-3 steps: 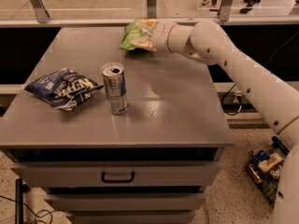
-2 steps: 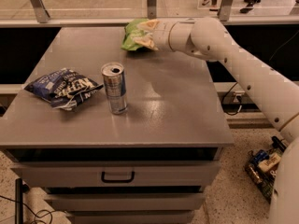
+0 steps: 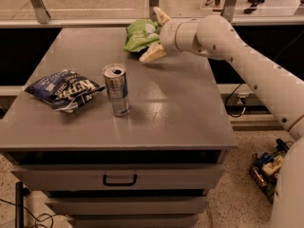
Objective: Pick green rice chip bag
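The green rice chip bag (image 3: pixel 139 34) lies at the far edge of the grey table (image 3: pixel 180 113), right of the middle. My gripper (image 3: pixel 156 34) reaches in from the right at the bag's right end. It is open: one finger (image 3: pixel 160 15) stands above the bag's far side and the other finger (image 3: pixel 153 54) lies by its near side, so the bag's right end sits between them. The bag looks to rest on the table.
A silver can (image 3: pixel 117 89) stands upright in the middle of the table. A dark blue chip bag (image 3: pixel 64 90) lies at the left. My white arm (image 3: pixel 256 75) crosses the table's right side. Drawers (image 3: pixel 118 178) are below the front edge, and cables and parts (image 3: pixel 268 167) lie on the floor.
The gripper and forearm have shifted slightly at the green bag. The bag, can and blue bag have not moved.
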